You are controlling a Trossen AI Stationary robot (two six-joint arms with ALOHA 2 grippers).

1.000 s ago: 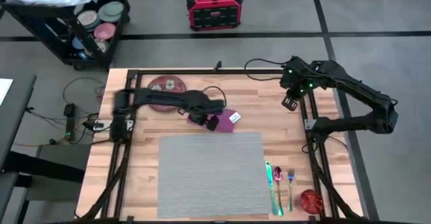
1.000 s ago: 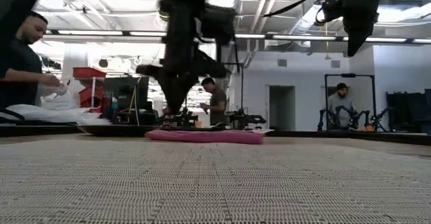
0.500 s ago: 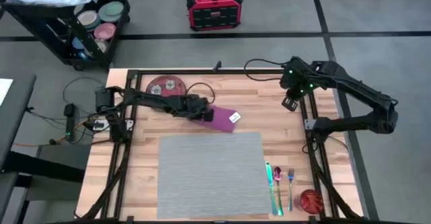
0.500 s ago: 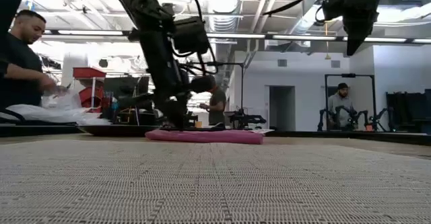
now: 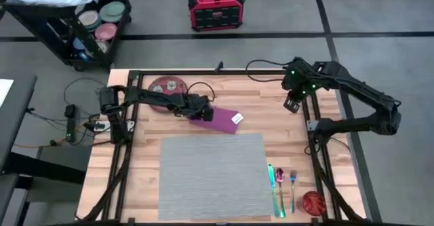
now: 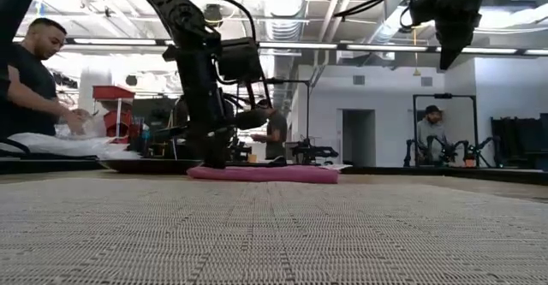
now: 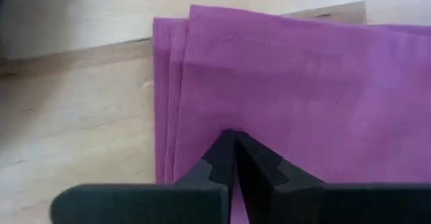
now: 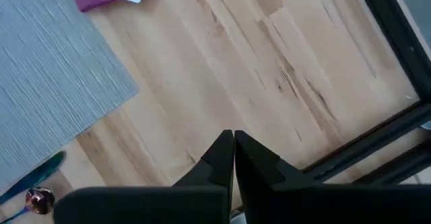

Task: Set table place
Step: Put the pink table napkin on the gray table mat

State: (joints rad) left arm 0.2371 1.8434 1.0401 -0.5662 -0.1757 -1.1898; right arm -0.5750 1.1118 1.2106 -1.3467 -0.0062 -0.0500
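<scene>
On the table (image 5: 139, 185), the place (image 5: 211, 175) lies long side left-to-right; both pincers closed, the left on the purple napkin, the right empty.

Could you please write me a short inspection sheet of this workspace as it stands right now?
Surface: wooden table, black frame.
Job's things: grey placemat lies flat at the near middle, nothing on it; purple napkin beyond it.
Clutter: patterned plate at the far left; cutlery and a red cup right of the placemat.
Grippers: left gripper on the napkin's edge, jaws shut; right gripper raised at the far right, jaws shut, empty.
Cables: black cable along the far edge.
Surroundings: red box, cart, people behind.
</scene>
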